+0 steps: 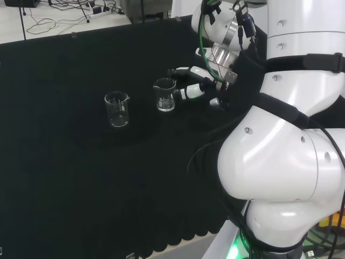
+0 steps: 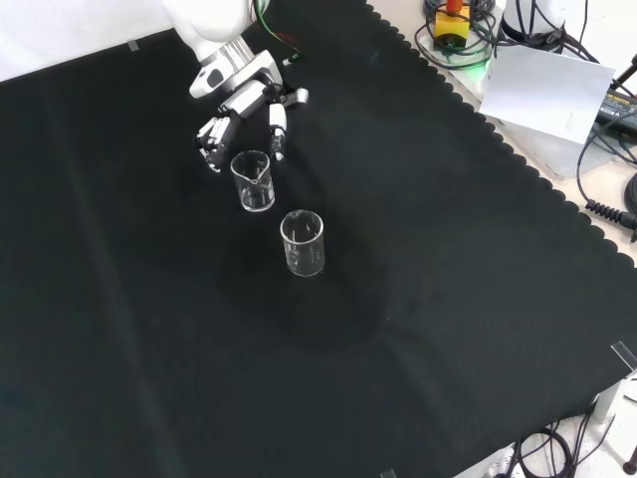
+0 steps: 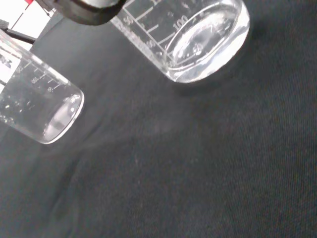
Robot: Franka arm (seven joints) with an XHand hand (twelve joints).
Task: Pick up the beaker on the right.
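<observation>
1. The hand [image 1: 200,86] sits just beside the right beaker [image 1: 165,95] in the head view, fingers [image 2: 278,123] spread to either side of it and curled round nothing; it looks released, not yet grasping. If the fingers close while off-centre, I judge they could tip the upright beaker over on the surface [image 1: 64,178].
2. The beaker is clear glass or plastic, so its rim and wall are hard to judge; a finger landing on the rim, not around the wall, might push it away.
3. A second beaker [image 1: 117,109] stands near, to the left in the head view. A shoved target could slide towards it and knock it.
4. The black cloth may drag and wrinkle under a sliding base.
</observation>
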